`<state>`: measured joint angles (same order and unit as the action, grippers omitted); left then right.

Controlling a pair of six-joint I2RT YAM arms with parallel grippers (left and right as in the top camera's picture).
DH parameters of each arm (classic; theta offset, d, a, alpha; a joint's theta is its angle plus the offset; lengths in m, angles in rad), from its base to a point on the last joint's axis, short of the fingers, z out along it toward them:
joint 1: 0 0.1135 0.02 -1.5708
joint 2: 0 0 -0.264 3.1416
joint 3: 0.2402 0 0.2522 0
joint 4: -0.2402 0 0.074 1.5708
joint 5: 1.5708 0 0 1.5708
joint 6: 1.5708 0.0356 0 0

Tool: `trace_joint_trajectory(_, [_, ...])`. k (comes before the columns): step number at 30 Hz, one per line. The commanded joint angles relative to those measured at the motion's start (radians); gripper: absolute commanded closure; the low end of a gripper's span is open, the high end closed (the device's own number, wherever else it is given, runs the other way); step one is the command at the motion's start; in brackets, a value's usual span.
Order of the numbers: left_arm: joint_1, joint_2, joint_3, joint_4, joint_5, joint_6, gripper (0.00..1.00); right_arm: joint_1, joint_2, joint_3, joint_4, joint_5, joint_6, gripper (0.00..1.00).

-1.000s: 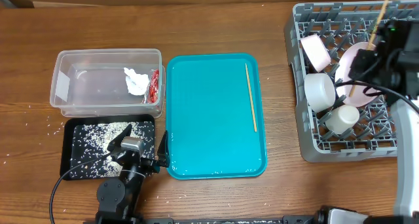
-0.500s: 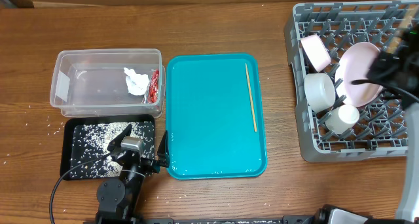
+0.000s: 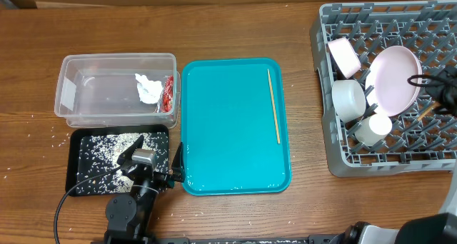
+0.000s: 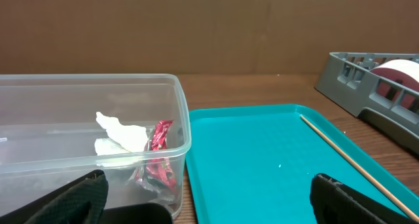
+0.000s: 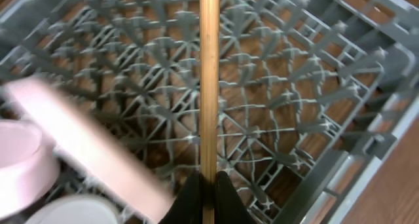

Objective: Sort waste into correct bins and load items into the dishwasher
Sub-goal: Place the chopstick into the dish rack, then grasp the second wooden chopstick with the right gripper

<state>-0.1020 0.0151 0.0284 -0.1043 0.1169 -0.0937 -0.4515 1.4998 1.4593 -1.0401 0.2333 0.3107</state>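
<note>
My right gripper (image 5: 208,185) is shut on a wooden chopstick (image 5: 208,80) and holds it over the grey dish rack (image 5: 301,86). In the overhead view it sits at the rack's right edge (image 3: 444,95). The rack (image 3: 321,37) holds a pale pink plate (image 3: 393,80), two bowls (image 3: 344,55) (image 3: 348,99) and a cup (image 3: 373,130). A second chopstick (image 3: 273,105) lies on the teal tray (image 3: 228,130). The clear tub (image 3: 107,94) holds the white tissue (image 3: 148,88) and red wrapper (image 3: 168,93). My left gripper (image 3: 152,154) is open and empty beside the black tray (image 3: 75,183) of rice.
Loose rice grains (image 3: 53,133) lie on the wood left of the black tray. In the left wrist view the tub (image 4: 91,112) is at left, the teal tray (image 4: 262,158) ahead, and the rack (image 4: 366,73) at far right.
My right arm has moved toward the rack's right edge with the chopstick, uncovering the plate. The left arm has not moved.
</note>
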Motion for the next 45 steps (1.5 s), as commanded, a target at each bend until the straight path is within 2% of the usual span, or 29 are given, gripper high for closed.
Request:
trace_joint_trajectory(1, [0.012,-0.011,-0.006,0.002,0.006,0.019,0.00,-0.059,0.029,-0.001,-0.002,0.052,0.114,0.96])
trace_joint_trajectory(7, [0.012,-0.011,-0.006,0.002,0.006,0.019,0.00,-0.135,0.105,-0.002,-0.062,-0.053,0.113,0.96])
trace_joint_trajectory(11, [0.012,-0.011,-0.006,0.002,0.006,0.019,0.00,-0.138,0.143,-0.008,-0.075,-0.051,0.113,0.96])
trace_joint_trajectory(12, [0.012,-0.011,-0.006,0.002,0.006,0.019,0.00,-0.138,0.148,-0.010,-0.076,-0.052,0.113,0.86])
trace_joint_trajectory(13, [0.012,-0.011,-0.006,0.002,0.006,0.019,0.00,-0.138,0.148,-0.010,-0.079,-0.052,0.112,0.69])
trace_joint_trajectory(14, [0.012,-0.011,-0.006,0.002,0.006,0.019,0.00,-0.138,0.143,-0.007,-0.079,-0.051,0.108,0.59])
trace_joint_trajectory(16, [0.012,-0.011,-0.006,0.002,0.006,0.019,0.00,-0.137,0.129,0.010,-0.089,-0.066,0.108,0.53])
trace_joint_trajectory(21, [0.012,-0.011,-0.006,0.002,0.006,0.019,0.00,-0.104,0.034,0.056,-0.121,-0.168,0.077,0.52])
trace_joint_trajectory(24, [0.012,-0.011,-0.006,0.002,0.006,0.019,0.00,-0.029,-0.051,0.058,-0.117,-0.298,0.008,0.53])
trace_joint_trajectory(27, [0.012,-0.011,-0.006,0.002,0.006,0.019,0.00,0.141,-0.129,0.058,-0.126,-0.460,-0.082,0.57])
trace_joint_trajectory(32, [0.012,-0.011,-0.006,0.002,0.006,0.019,0.00,0.457,-0.125,0.030,-0.116,-0.453,-0.106,0.60])
trace_joint_trajectory(33, [0.012,-0.011,-0.006,0.002,0.006,0.019,0.00,0.563,-0.099,0.008,-0.098,-0.417,-0.106,0.60])
trace_joint_trajectory(36, [0.012,-0.011,-0.006,0.002,0.006,0.019,0.00,0.750,0.000,-0.051,-0.040,-0.302,-0.106,0.60])
trace_joint_trajectory(40, [0.012,-0.011,-0.006,0.002,0.006,0.019,0.00,0.859,0.142,-0.080,0.021,-0.169,-0.098,0.60])
trace_joint_trajectory(45, [0.012,-0.011,-0.006,0.002,0.006,0.019,0.00,0.904,0.304,-0.080,0.108,-0.165,-0.099,0.60])
